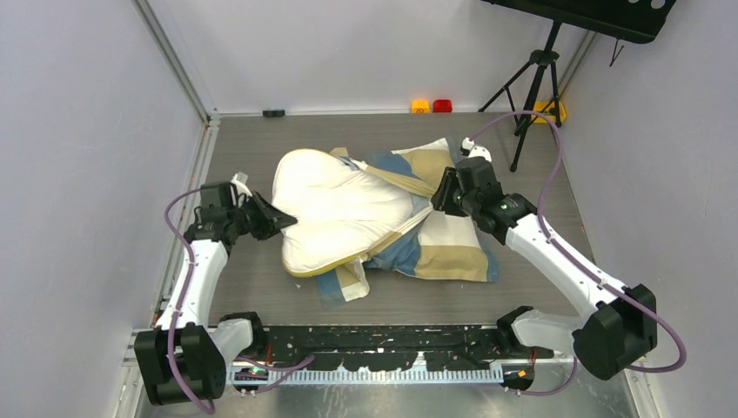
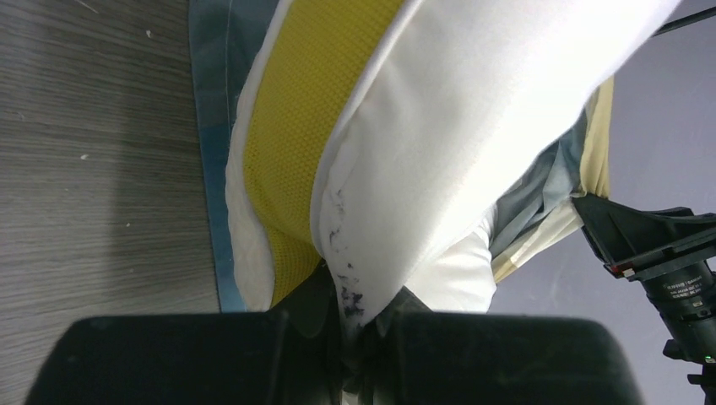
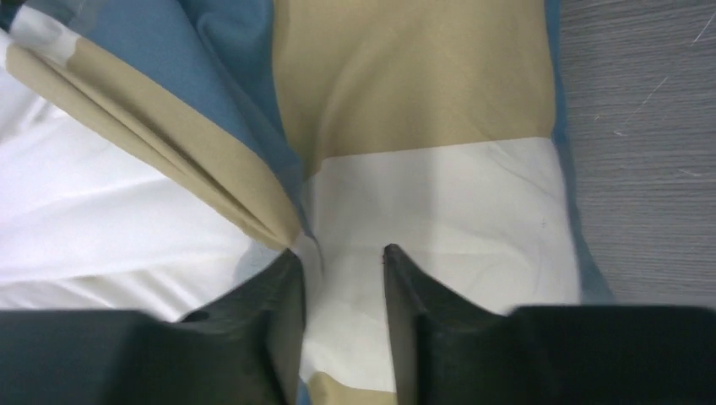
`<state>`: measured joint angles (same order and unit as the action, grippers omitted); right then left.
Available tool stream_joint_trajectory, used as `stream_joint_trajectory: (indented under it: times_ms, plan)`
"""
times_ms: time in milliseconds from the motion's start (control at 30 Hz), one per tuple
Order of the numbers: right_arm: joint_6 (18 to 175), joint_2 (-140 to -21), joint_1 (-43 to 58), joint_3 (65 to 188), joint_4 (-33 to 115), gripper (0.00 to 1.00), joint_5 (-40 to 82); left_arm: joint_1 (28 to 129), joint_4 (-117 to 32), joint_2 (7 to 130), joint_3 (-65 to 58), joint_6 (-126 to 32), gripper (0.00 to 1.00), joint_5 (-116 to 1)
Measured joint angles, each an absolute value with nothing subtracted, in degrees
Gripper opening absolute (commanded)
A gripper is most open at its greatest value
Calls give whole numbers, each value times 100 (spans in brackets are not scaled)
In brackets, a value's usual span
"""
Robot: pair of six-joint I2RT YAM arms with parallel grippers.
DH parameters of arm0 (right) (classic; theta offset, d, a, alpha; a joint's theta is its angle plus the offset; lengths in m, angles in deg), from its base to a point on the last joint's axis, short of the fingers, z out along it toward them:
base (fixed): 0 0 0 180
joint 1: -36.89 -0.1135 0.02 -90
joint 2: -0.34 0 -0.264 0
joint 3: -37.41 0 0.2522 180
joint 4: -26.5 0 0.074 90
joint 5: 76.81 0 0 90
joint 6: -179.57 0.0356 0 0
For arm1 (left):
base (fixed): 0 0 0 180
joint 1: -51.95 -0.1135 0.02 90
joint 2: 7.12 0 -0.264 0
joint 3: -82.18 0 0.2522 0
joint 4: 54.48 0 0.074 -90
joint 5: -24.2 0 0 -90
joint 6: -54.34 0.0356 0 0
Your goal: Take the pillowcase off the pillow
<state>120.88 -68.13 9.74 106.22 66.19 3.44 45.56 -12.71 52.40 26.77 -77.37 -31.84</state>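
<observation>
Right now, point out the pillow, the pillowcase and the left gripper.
pillow (image 1: 335,209): top view, middle of its bare cream face.
pillowcase (image 1: 448,257): top view, tan block at its right end.
left gripper (image 1: 285,221): top view, fingertips pinching the pillow's edge.

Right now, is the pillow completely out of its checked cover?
No, the checked pillowcase wraps one end of the pillow.

One pillow (image 1: 335,205), one pillowcase (image 1: 448,252), two arms (image 1: 198,279) (image 1: 557,257), one tripod (image 1: 535,87), one orange block (image 1: 420,106), one red block (image 1: 443,105)
</observation>
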Motion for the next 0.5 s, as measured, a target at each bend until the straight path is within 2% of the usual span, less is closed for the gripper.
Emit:
stream_joint_trajectory:
  times_ms: [33, 133, 333, 500]
  plan:
    - [12042, -6764, 1002, 10624, 6665, 66, 427, 4536, -1260, 5240, 2653, -7735, 0, -3149]
    - [11966, -6664, 1103, 10657, 6940, 80, 658, 4457, -1269, 5184, 2644, -7746, 0, -3095]
    - [12136, -6316, 1162, 10685, 7559, 89, 862, 4433, -1206, 4941, 2659, -7724, 0, -3162]
    - [12514, -5912, 1155, 10510, 8013, 94, 888, 4435, -701, 4781, 2642, -7759, 0, -3766]
